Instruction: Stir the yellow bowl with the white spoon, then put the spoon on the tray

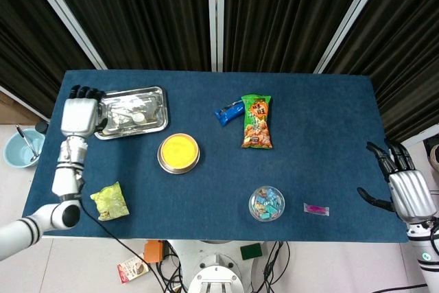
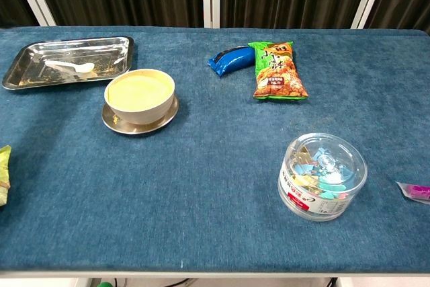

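White spoon (image 2: 69, 66) lies flat inside the steel tray (image 1: 156, 123), near the tray's middle; long axis runs roughly along the tray's length, bowl end toward the yellow bowl side (rightward in the chest view), handle pointing toward the tray's left end. In the head view the spoon (image 1: 132, 119) shows the same lie, bowl end to the right. Nothing touches it. Yellow bowl (image 2: 140, 94) sits upright on a small metal saucer (image 2: 117, 124), just in front of the tray's right corner, apart from it. Left robot hand (image 1: 79, 114) is just off the tray's left edge, fingers spread and holding nothing; it appears in the head view and, blurred, at the chest view's top left corner. Right robot hand (image 1: 406, 190) is beyond the tabletop's right edge, well away from everything, fingers apart, empty. Blue tabletop (image 2: 201, 186) also carries: a green snack bag (image 2: 275, 70) with a blue packet (image 2: 229, 58) touching its left side, a clear round tub of coloured bits (image 2: 322, 175) near the front, a small pink wrapper (image 1: 316, 208) just right of the tub, and a yellow-green crumpled packet (image 1: 110, 201) at the front left. Off the tabletop to the left, a pale blue bowl (image 1: 20, 147) sits on the floor.
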`<state>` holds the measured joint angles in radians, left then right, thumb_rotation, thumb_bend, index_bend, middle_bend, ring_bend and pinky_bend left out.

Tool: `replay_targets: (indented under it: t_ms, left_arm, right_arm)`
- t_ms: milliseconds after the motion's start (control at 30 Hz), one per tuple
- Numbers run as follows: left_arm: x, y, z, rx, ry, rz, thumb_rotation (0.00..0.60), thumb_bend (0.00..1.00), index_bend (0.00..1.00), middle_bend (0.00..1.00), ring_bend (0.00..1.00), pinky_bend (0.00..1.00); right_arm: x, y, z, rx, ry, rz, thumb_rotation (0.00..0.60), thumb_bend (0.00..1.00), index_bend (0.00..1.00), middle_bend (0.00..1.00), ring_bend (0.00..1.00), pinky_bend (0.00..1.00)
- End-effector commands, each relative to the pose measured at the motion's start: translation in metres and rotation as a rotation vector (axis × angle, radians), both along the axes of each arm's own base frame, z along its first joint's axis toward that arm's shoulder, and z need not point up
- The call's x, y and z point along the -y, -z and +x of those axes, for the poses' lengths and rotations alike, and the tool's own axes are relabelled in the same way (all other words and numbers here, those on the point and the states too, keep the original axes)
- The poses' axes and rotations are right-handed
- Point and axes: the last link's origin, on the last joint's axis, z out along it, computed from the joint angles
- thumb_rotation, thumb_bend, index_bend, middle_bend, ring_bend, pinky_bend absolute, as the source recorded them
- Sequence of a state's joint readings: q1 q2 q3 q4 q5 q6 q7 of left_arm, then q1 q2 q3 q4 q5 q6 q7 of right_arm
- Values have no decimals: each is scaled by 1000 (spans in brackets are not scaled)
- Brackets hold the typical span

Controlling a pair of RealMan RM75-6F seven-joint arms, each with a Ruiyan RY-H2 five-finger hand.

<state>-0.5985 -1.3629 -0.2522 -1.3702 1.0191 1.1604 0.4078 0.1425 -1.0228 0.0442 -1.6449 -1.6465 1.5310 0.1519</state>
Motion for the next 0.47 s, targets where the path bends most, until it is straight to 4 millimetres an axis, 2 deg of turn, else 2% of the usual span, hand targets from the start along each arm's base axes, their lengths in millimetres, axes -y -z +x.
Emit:
replay_targets:
  t_ms: [33, 133, 233, 333, 467]
  left_arm:
    - [90, -50, -33, -1, 43, 9, 600, 222, 288, 258, 156, 117]
    - [132, -62, -45, 1, 51, 10, 600, 223, 287, 258, 156, 111]
    - [169, -66, -54, 23, 40, -2, 600, 223, 288, 258, 156, 111]
    - [197, -66, -61, 33, 18, 12, 600, 223, 287, 258, 156, 111]
    - [221, -63, -66, 30, 0, 15, 600, 222, 288, 258, 156, 111]
  right_arm:
    - [-7, -1, -8, -9, 23, 7, 600, 214, 35, 156, 0, 62]
    - [-13, 0, -14, -2, 39, 7, 600, 218, 35, 152, 0, 61]
    - [-21, 4, -17, 5, 44, 4, 600, 219, 35, 150, 0, 58]
    - [-26, 7, -19, 11, 43, -1, 600, 219, 35, 150, 0, 57]
    - [-28, 9, -18, 10, 36, 0, 600, 219, 35, 150, 0, 56]
